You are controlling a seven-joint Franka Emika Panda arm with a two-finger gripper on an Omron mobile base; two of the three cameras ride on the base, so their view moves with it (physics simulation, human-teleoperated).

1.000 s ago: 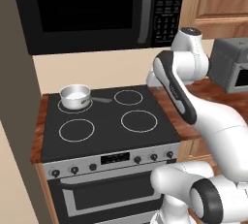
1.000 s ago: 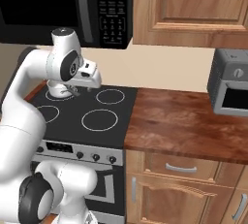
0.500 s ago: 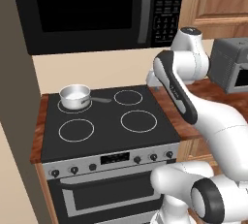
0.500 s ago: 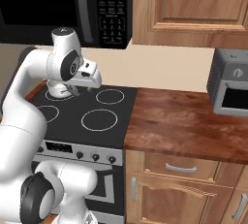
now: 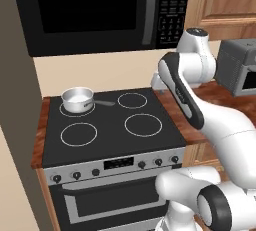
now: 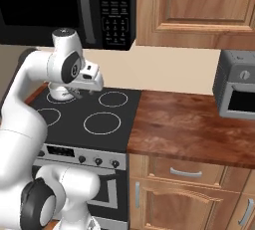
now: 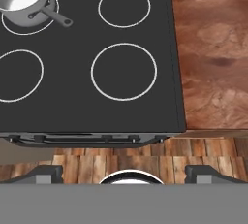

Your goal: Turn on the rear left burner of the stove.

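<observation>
The gripper, fingers spread and empty, is held high above the stove for an overview, while the rear left burner, at the back left corner, is occupied by a steel saucepan, its front-panel knobs untouched.

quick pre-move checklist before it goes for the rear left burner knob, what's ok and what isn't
1. Rear left burner located: ok, its white ring shows at the back left of the stove.
2. Burner free: not ok, the saucepan sits on it.
3. Knobs in sight: ok, a row along the steel front panel in the left base view.
4. Which knob drives that burner: cannot tell, no markings are readable.
5. End effector near the knobs: not ok, it hangs high above the stove looking down.
6. End effector empty: ok, fingertips wide apart with nothing between.
</observation>
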